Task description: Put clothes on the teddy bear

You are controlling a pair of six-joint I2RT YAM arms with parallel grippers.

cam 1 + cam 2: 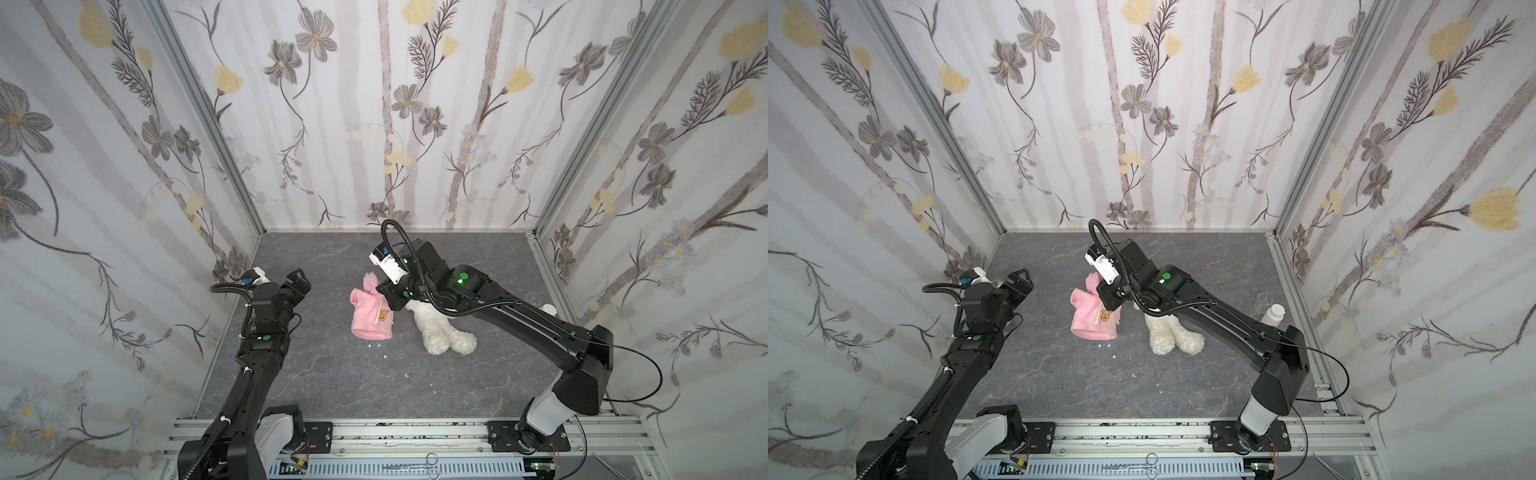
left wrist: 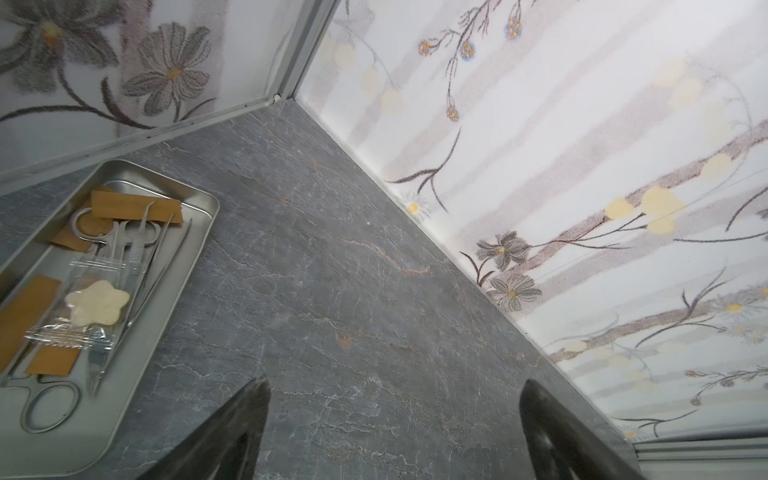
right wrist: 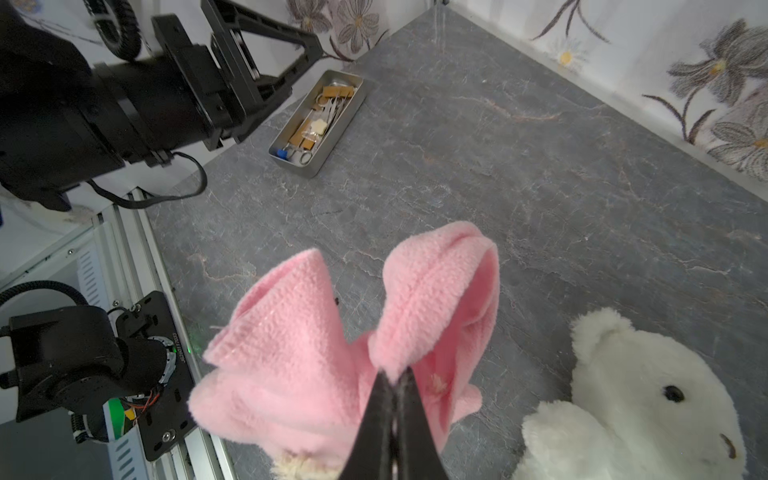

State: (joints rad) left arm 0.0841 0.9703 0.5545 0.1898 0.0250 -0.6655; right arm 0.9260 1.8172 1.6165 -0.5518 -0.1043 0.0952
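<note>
The teddy bear [image 1: 441,334] [image 1: 1173,337], fluffy and white, lies on the grey floor with its legs toward the front and its head under my right arm in both top views. Its face [image 3: 652,399] shows in the right wrist view. Just left of it, a pink hoodie [image 1: 370,318] [image 1: 1092,318] [image 3: 299,357] with a small orange bear face hangs partly lifted. My right gripper [image 3: 394,374] [image 1: 384,300] is shut on the hoodie near its hood. My left gripper [image 2: 395,382] [image 1: 300,279] hovers at the far left, open, with only bare floor between its fingers.
A metal tray [image 2: 214,208] [image 3: 332,141] with scissors, tweezers and tan strips sits by the left wall, below my left gripper. A white bottle [image 1: 548,309] [image 1: 1273,313] stands by the right wall. Small white crumbs [image 1: 376,345] lie before the hoodie. Scissors [image 1: 415,459] rest on the front rail.
</note>
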